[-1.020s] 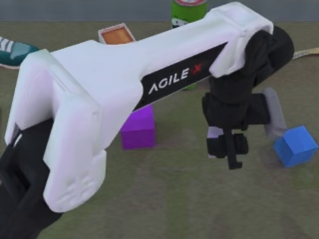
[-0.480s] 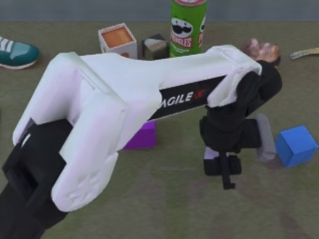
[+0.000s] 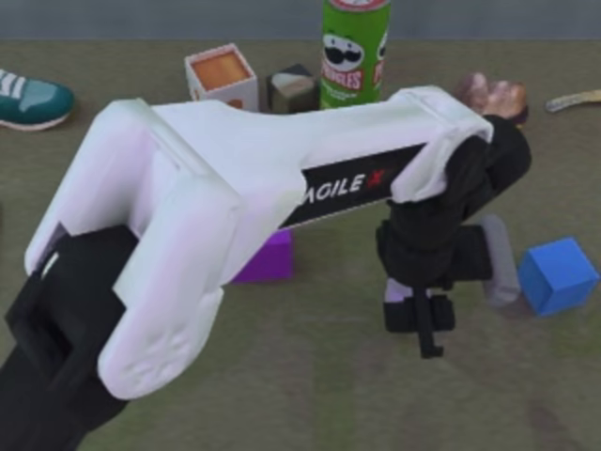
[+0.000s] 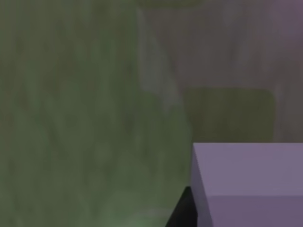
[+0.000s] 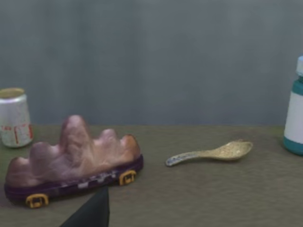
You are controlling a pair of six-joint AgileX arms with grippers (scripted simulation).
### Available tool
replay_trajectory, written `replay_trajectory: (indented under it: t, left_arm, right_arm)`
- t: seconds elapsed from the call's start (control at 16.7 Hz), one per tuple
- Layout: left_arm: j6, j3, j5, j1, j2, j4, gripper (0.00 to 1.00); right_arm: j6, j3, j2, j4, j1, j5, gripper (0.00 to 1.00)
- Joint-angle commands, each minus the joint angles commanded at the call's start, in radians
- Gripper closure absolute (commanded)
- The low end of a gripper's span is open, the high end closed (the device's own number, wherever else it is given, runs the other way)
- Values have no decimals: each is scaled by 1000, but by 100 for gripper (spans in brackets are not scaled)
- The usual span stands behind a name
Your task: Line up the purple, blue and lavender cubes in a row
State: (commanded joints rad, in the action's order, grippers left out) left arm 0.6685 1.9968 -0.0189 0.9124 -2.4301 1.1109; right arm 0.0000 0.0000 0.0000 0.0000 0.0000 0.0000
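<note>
My left gripper (image 3: 418, 315) hangs low over the table right of centre, shut on the small lavender cube (image 3: 398, 291). In the left wrist view the lavender cube (image 4: 251, 179) fills the corner beside one dark finger (image 4: 183, 213). The purple cube (image 3: 268, 258) sits left of the gripper, mostly hidden under my left arm. The blue cube (image 3: 559, 274) rests on the table to the gripper's right, apart from it. My right arm is outside the top view; its wrist view shows only one dark fingertip (image 5: 92, 213).
Along the back stand a white cube with an orange top (image 3: 222, 77), a small dark cube (image 3: 289, 89), a green chips can (image 3: 355, 47), a brownish wheeled toy (image 3: 493, 94) and a spoon (image 3: 577, 99). A teal sneaker (image 3: 28, 99) lies at back left.
Over the last second my left arm swung toward the table's front and lowered, carrying the lavender cube with it. In the last half second it barely moved.
</note>
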Motion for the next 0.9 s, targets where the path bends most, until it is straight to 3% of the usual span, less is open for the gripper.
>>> replay_trajectory:
  t: [0.48,0.9]
  left_arm:
    - [0,0,0,0,0,0,2]
    - [0,0,0,0,0,0,0]
  right_arm:
    - [0,0,0,0,0,0,0]
    - [0,0,0,0,0,0,0]
